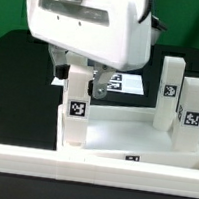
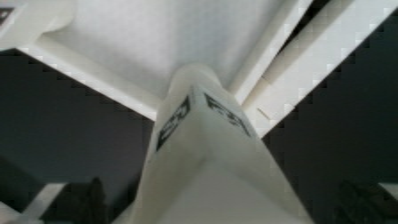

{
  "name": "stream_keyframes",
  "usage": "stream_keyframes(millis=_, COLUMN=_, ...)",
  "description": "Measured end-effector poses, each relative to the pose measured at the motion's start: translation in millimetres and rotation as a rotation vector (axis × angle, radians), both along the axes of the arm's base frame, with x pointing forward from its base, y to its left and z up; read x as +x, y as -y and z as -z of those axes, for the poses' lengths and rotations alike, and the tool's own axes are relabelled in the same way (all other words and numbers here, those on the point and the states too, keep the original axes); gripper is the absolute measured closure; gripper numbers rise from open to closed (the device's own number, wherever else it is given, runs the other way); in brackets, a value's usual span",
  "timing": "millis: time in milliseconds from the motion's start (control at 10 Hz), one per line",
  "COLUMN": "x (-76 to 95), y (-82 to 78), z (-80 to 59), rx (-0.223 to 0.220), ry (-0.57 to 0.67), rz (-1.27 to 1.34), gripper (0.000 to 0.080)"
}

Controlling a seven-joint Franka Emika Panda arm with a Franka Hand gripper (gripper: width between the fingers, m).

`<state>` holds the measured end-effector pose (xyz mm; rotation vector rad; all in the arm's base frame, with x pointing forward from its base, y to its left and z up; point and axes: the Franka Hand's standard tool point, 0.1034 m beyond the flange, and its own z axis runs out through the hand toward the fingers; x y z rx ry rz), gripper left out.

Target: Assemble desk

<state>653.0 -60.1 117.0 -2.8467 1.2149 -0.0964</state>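
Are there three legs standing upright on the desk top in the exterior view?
No. Four legs stand upright on the desk top: one below the gripper, one behind it, two at the exterior view's right.

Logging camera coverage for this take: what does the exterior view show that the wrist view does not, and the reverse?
Only the exterior view shows two legs standing upright at its right side on the desk top, the marker board behind, the long white rail in front, and the gripper open around another leg. Only the wrist view looks straight down that leg, with dark table either side. Both show this upright leg and the desk top.
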Motion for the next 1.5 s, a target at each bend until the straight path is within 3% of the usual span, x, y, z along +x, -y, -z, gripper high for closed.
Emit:
stream_keyframes(millis=400, x=1.7, y=-0.6, z=0.9, rx=-0.038, ry=0.021, rz=-0.379, gripper=0.0151)
stream_keyframes(millis=900, x=1.0, y=1.4, z=1.6, rx=-0.069, ry=0.02, rz=-0.651, gripper=0.0169)
stream_keyframes(millis=1000, x=0.9, y=1.7, z=2.0, rx=-0.069, ry=0.02, rz=-0.65, gripper=0.0297)
stream_keyframes(millis=1100, x=0.8, y=1.8, z=2.2, rx=-0.069, ry=0.019, rz=-0.648, gripper=0.0297)
stream_keyframes(millis=1200, x=0.7, y=1.8, z=2.4, rx=-0.069, ry=0.019, rz=-0.648, gripper=0.0464)
stream_keyframes(millis=1500, x=0.7, y=2.1, z=2.4, rx=-0.066, ry=0.018, rz=-0.615, gripper=0.0511)
